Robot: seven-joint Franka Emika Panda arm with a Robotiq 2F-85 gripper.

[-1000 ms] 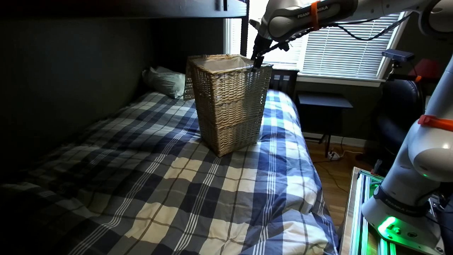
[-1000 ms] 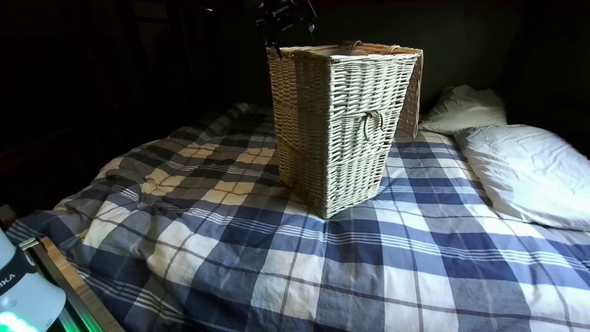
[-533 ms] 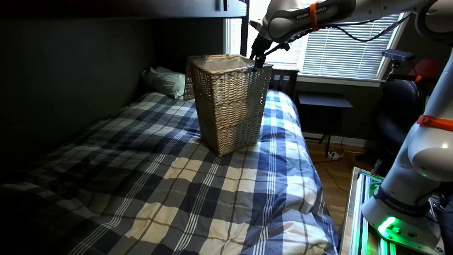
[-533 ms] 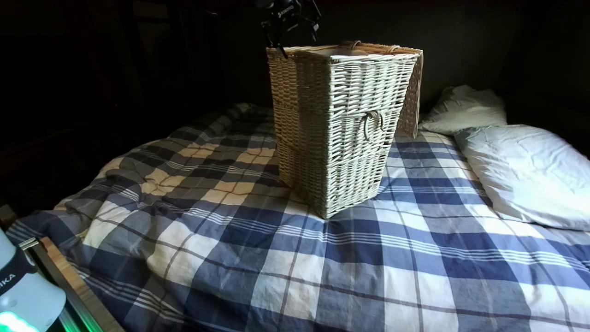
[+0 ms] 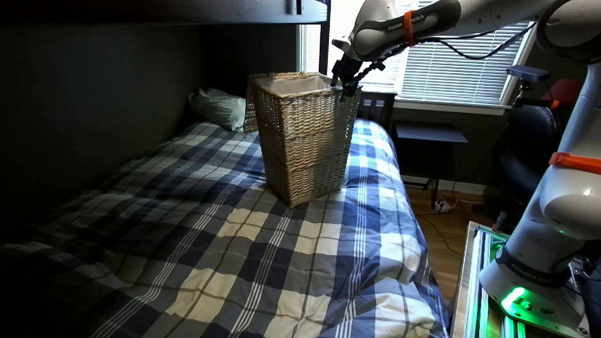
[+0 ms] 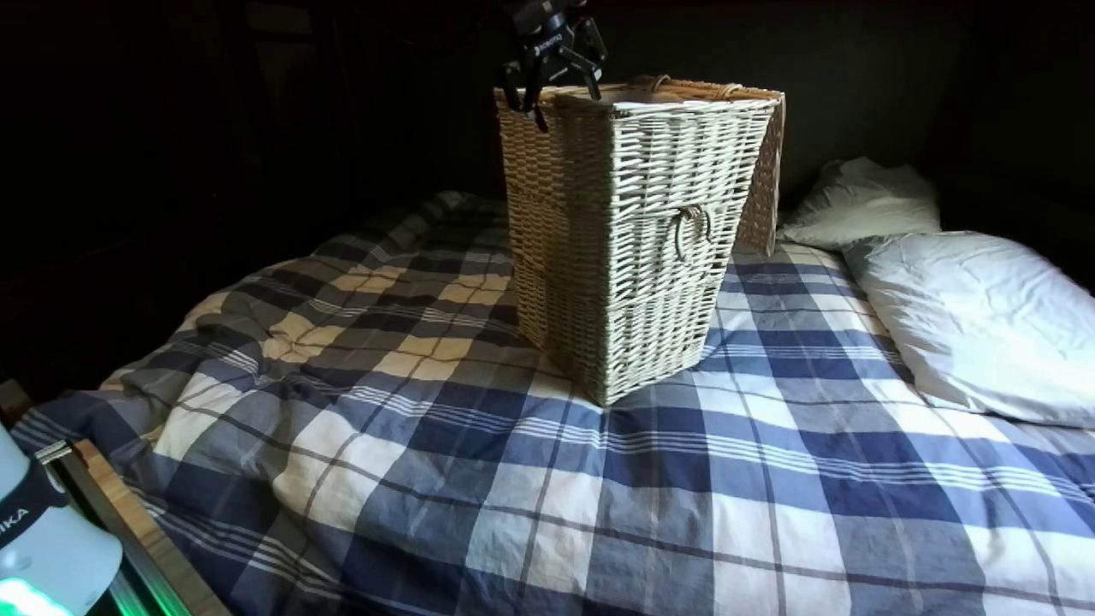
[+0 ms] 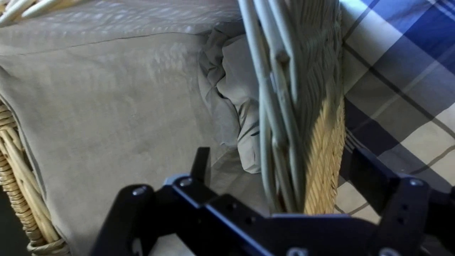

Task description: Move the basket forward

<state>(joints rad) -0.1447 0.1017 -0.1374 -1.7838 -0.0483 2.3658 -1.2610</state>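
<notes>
- Robotiq gripper (image 7: 280, 156): fingers (image 7: 202, 165) spread wide, one over the opening and one outside, holding nothing.
- Between them, the braided rim (image 7: 284, 106) of the wicker hamper (image 5: 307, 145); fabric liner (image 7: 106, 106) inside.
- The hamper stands upright on a plaid comforter (image 5: 263, 281), its lid (image 6: 760, 201) hanging down the side opposite the gripper.
- Farther back, in an exterior view: a pillow (image 5: 220, 111), then window blinds (image 5: 458, 70).

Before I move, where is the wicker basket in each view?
In an exterior view: the basket stands in the upper middle.
In an exterior view: the basket stands in the upper half, right of centre.
Wrist view: the basket is seen from above, spanning left and middle, cut off by the edges.
Shared landmark: the plaid bedding, under the basket in both exterior views, at right in the wrist view.
</notes>
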